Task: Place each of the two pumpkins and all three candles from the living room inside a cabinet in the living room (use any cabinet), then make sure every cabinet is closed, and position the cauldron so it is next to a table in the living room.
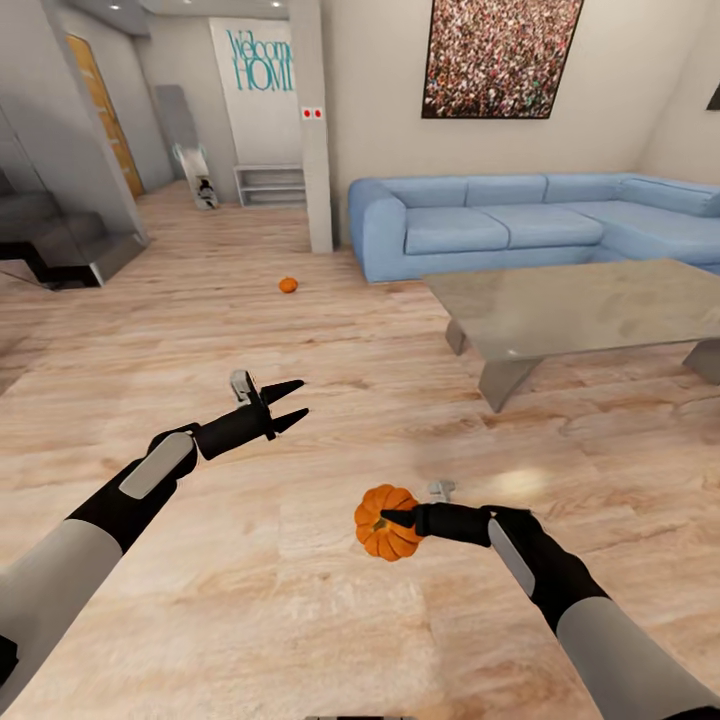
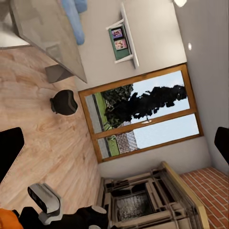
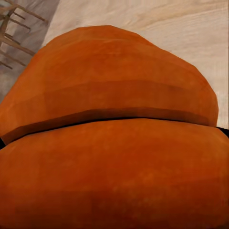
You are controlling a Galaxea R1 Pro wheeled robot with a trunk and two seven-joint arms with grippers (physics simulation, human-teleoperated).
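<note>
Head view: right gripper [image 1: 384, 519] at lower centre, fingers clamped on a pumpkin [image 1: 385, 540] held above the wood floor [image 1: 300, 620]; right wrist cam is close on its orange ribs [image 3: 114, 143]. Left gripper [image 1: 292, 405] mid-left, fingers spread apart, nothing in them. 2nd pumpkin [image 1: 288, 285] sits on the floor upper-centre-left, well apart from the grey table [image 1: 580, 305] at right, w/ blue sofa [image 1: 480, 225] behind it. Wall text upper left reads "Welcome HOME" [image 1: 260, 60], partly cut by a pillar. Left wrist cam: black cauldron [image 2: 64, 102] on floor near table [image 2: 43, 33], by glass doors [image 2: 143, 114].
</note>
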